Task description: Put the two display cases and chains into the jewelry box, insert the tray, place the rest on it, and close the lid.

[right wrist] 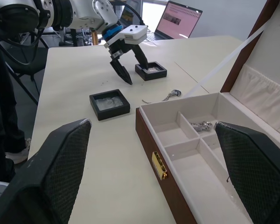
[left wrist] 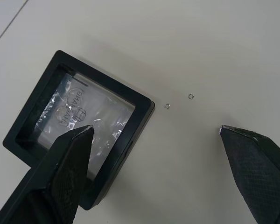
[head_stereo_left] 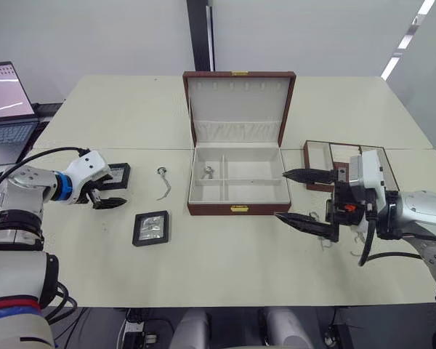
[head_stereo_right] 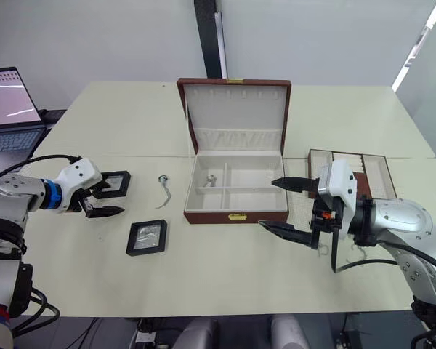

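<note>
- The left gripper (head_stereo_left: 110,190) sits at the left of the head views with its two black fingers spread wide, holding nothing. One finger lies over the near edge of a black square display case with a clear film window (head_stereo_left: 117,175); the other hangs over bare table.
- The left wrist view adds what the head views cannot resolve: two tiny metal rings (left wrist: 167,106) lie on the cream tabletop (head_stereo_left: 225,254) just beside that case's corner, between the fingers.
- The right gripper (head_stereo_left: 299,196) is at the right of the head views, fingers spread wide and empty, pointing at the right front corner of the brown wooden jewelry box with cream lining (head_stereo_left: 237,209) without touching it.
- The right wrist view looks into the box: a silver chain (right wrist: 201,124) lies in a small back compartment, and the larger compartments are bare. The lid stands upright.
- A second black square display case (head_stereo_left: 151,227) lies flat in the lower left centre, well apart from both grippers.
- A loose silver chain with a round pendant (head_stereo_left: 163,182) lies between the first case and the box.
- The brown compartmented insert tray (head_stereo_right: 357,164) lies at the right, behind the right gripper, just beside the box.
- Open tabletop runs along the near edge, below the box.
- An open laptop (head_stereo_left: 5,109) stands at the upper left edge, off the table.
</note>
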You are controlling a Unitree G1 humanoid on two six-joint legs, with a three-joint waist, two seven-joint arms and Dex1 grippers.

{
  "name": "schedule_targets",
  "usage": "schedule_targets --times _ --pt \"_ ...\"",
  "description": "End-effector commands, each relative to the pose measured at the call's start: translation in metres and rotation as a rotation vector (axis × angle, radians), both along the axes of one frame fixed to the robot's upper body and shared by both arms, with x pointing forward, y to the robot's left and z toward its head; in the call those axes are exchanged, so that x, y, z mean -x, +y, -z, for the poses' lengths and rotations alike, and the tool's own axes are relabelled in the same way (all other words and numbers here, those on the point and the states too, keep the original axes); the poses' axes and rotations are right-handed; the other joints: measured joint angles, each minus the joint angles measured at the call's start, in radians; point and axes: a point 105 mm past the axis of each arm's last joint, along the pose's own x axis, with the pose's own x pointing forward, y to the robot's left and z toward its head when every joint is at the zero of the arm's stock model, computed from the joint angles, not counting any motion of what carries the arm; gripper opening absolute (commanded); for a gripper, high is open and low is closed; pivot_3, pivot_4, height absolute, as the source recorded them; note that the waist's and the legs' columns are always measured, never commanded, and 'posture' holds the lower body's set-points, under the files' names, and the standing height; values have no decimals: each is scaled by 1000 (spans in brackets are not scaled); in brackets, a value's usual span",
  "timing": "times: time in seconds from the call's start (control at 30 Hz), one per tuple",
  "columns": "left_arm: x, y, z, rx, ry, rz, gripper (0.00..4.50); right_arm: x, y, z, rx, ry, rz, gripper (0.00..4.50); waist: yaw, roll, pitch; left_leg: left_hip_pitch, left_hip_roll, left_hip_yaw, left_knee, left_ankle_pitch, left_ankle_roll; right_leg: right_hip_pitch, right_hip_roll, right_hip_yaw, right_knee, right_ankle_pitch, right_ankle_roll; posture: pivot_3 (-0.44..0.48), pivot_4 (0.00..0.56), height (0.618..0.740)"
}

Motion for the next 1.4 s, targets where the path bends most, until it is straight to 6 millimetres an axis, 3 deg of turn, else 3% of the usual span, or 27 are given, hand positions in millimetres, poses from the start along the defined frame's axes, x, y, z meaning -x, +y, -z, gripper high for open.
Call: schedule_targets --times 0.03,0.17,0.2,0.77,1.4 --pt "-1 3 -2 -23 -9 -10 4470 2 0 -8 -11 -56 4 4500 0 0 0 0 0 0 0 0 0 0 0 0 1 0 0 0 150 740" --pt "-1 3 1 -14 -4 -24 4470 1 0 -7 -13 -56 9 4500 0 0 0 1 0 0 0 0 0 -1 0 0 3 0 0 0 150 740" --pt "-1 4 2 -12 -2 -27 4294 1 0 -6 -13 -56 10 4500 0 0 0 1 0 0 0 0 0 -1 0 0 3 0 0 0 150 740" --pt "-6 5 -4 31 -45 -70 10 3 0 -11 -27 -73 5 4500 0 0 0 1 0 4 1 0 0 -4 -1 0 7 0 0 0 150 740" --pt "-1 11 -1 24 -61 -82 10 4 3 -8 -15 -75 -33 4500 0 0 0 0 1 8 1 0 0 -8 -1 0 10 0 0 0 150 740"
